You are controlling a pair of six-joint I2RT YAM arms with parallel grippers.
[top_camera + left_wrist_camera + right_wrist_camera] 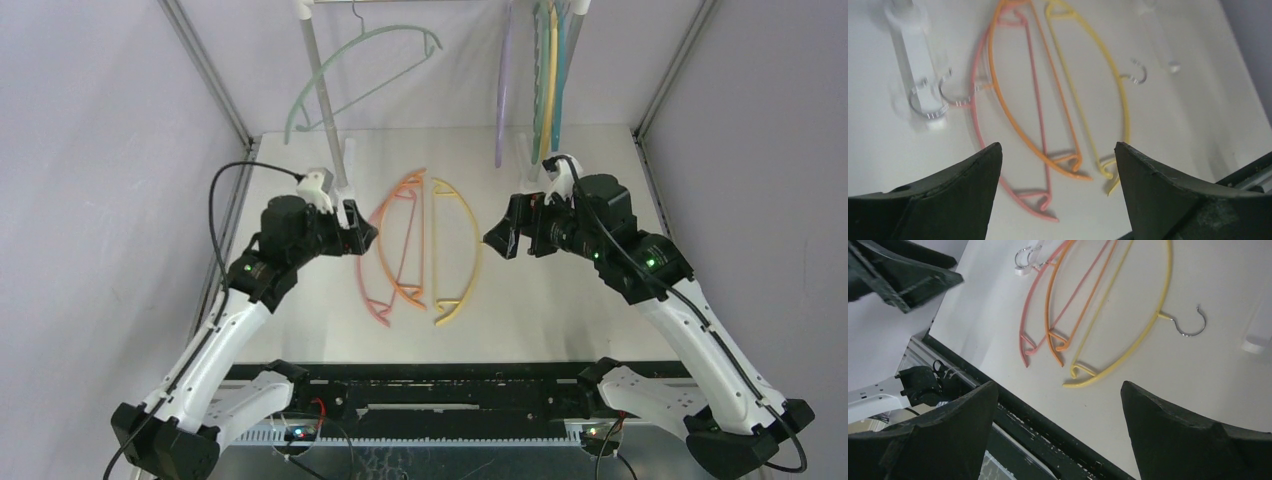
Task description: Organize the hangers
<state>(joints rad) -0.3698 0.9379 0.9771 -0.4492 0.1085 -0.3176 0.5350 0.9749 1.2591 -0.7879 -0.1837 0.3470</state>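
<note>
Just three hangers on table.

**Robot laboratory test cell; landmark: white table.**
- Along table's sides: bare aluminium struts and plain grey panels form enclosure.
- At table's near edge: black mounting rail with exposed wiring, and two robot arms bolted side by side.
- Above table's left side: loose black cable and green status light on arm.
- At table's far edge: white-and-metal rail frame.
- At table's centre: coloured hangers lie flat.
</note>
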